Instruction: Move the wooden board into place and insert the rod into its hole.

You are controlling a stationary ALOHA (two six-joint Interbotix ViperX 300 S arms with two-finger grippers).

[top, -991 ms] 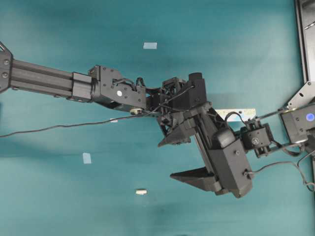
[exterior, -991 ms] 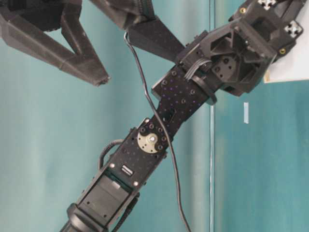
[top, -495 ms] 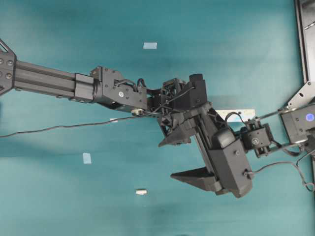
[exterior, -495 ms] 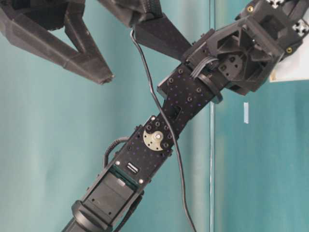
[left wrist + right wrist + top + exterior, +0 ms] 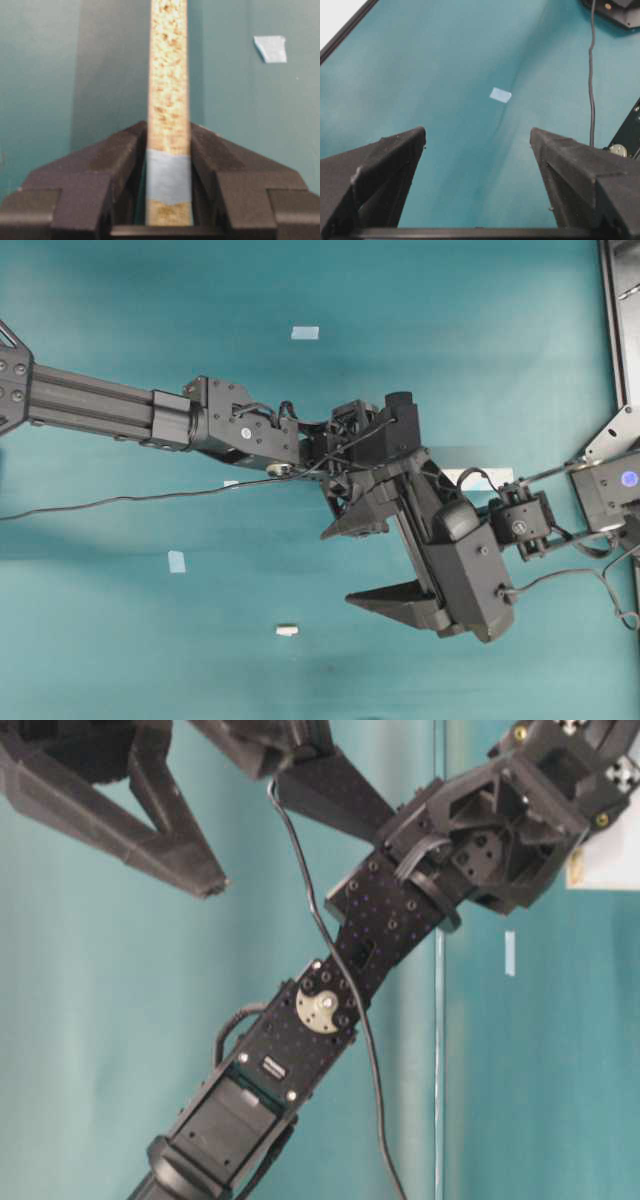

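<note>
Teal table under 2 arms. Left gripper w/ fingers hugging the wooden board, grip looks slack, so board may shift off its spot. Right gripper wide, empty. Rod lies apart; hole not visible.

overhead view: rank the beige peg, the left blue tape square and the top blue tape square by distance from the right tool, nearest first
1. Short cream-beige cylindrical rod, just below-left of the right tool.
2. Pale blue tape square at left, farther out.
3. Pale blue tape square at top, farthest.
</note>
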